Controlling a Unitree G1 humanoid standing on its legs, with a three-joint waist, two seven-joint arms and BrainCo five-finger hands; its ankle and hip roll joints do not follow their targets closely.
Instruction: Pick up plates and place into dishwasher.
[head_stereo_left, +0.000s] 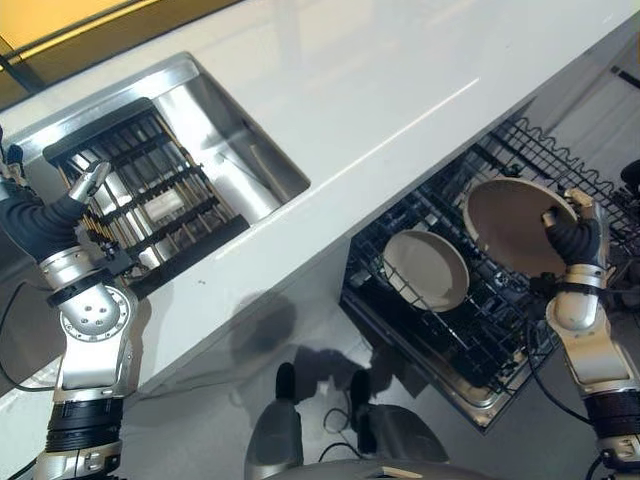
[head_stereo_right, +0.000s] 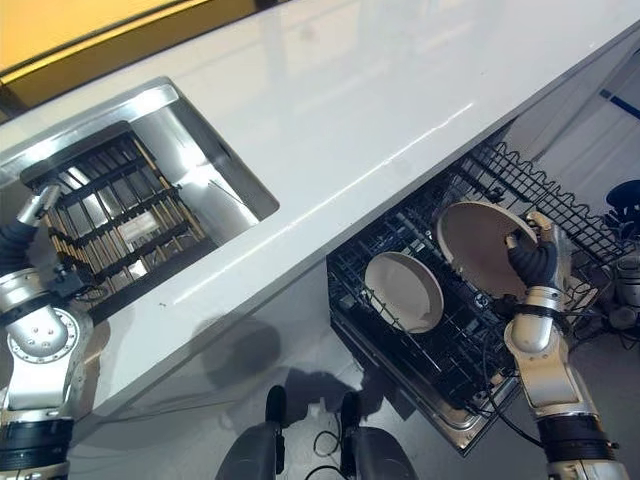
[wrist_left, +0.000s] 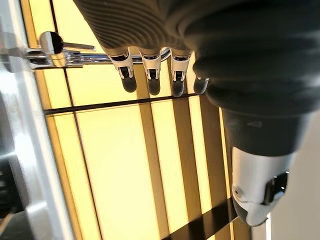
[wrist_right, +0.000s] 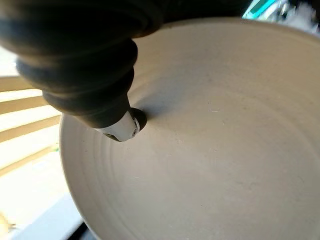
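Beige and round, a large ceramic plate is held on edge by the right hand above the black wire dishwasher rack. The plate is pinched at its rim: in the right wrist view the thumb is pressed against the plate's inner face, and the fingers are seen curled over the rim in the eye views. A second, smaller beige plate is stood tilted in the rack's tines, just beside the held plate and nearer the white bench. The rack is pulled out from under the bench's front edge. Across the bench from the rack, a stainless steel sink is set into the bench top, and a dark slatted drying rack is lodged inside it. The left hand is held over that drying rack, well apart from the dishwasher rack, its fingers nearly straight and open, holding nothing.
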